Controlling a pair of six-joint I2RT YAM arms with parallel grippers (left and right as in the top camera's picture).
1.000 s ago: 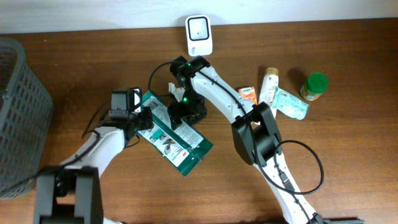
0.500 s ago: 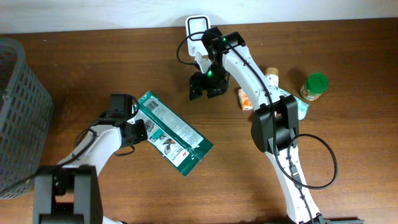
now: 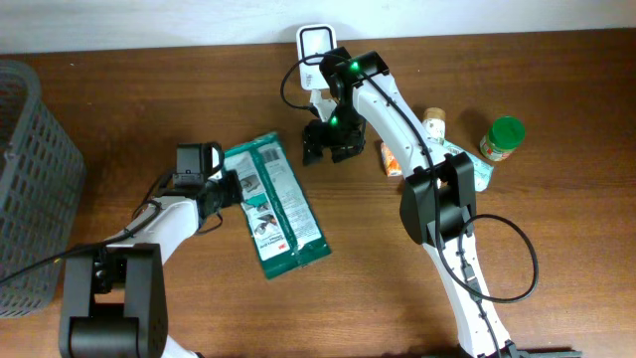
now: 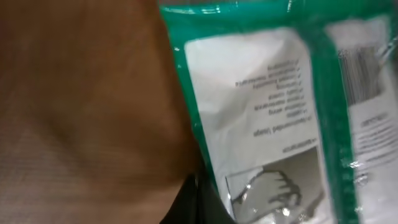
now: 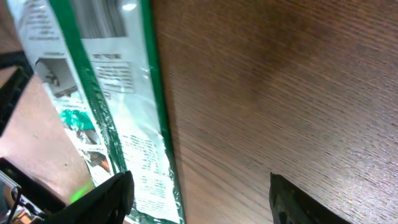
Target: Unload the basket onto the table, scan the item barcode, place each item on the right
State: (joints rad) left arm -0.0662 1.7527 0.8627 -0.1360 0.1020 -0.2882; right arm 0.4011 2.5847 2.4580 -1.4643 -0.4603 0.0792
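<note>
The green-and-white flat plastic pouch (image 3: 276, 204) sat just to the 9 o'clock side of the brown wooden table's (image 3: 179, 89) middle, printed face up. Its striped barcode (image 4: 367, 68) showed in the left wrist view, and that was the face a reader would need. The left gripper (image 3: 227, 189) was pressed against the pouch at its 10 o'clock edge, jaws fully closed, likely so it could be swung round and presented. At 1 o'clock from the pouch the right gripper (image 3: 331, 142) hung with its fingers wide apart and nothing between them. Beyond it, at the table's 12 o'clock edge, stood the white box-shaped scanner (image 3: 318, 45). The pouch was well apart from it, so my read was that the scan wasn't done yet.
</note>
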